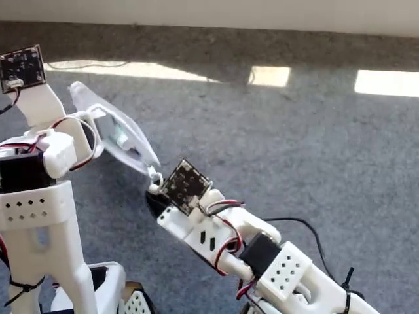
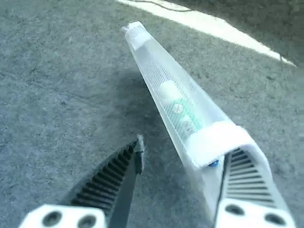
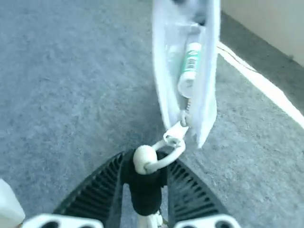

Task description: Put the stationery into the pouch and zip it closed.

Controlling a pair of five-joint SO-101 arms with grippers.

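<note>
A translucent pouch [image 1: 121,137] hangs tilted above the grey carpet between the two arms. Inside it lies a green-and-white stick of stationery [image 3: 190,66], also seen through the pouch wall [image 2: 178,111]. My right gripper [image 3: 145,164] is shut on the zipper pull [image 3: 144,157], a white bead and ring on a dark tab at the pouch's lower end [image 1: 155,175]. My left gripper [image 2: 185,152] stands open. One finger is inside the pouch's open mouth, and the other finger [image 2: 121,178] is apart from it.
Grey carpet [image 1: 281,150] covers the whole surface. Sunlit patches [image 1: 386,82] and a thin cable [image 1: 85,64] lie along the far wall. A black cable [image 1: 308,229] runs beside the right arm. The left arm's base [image 1: 39,222] stands at the near left.
</note>
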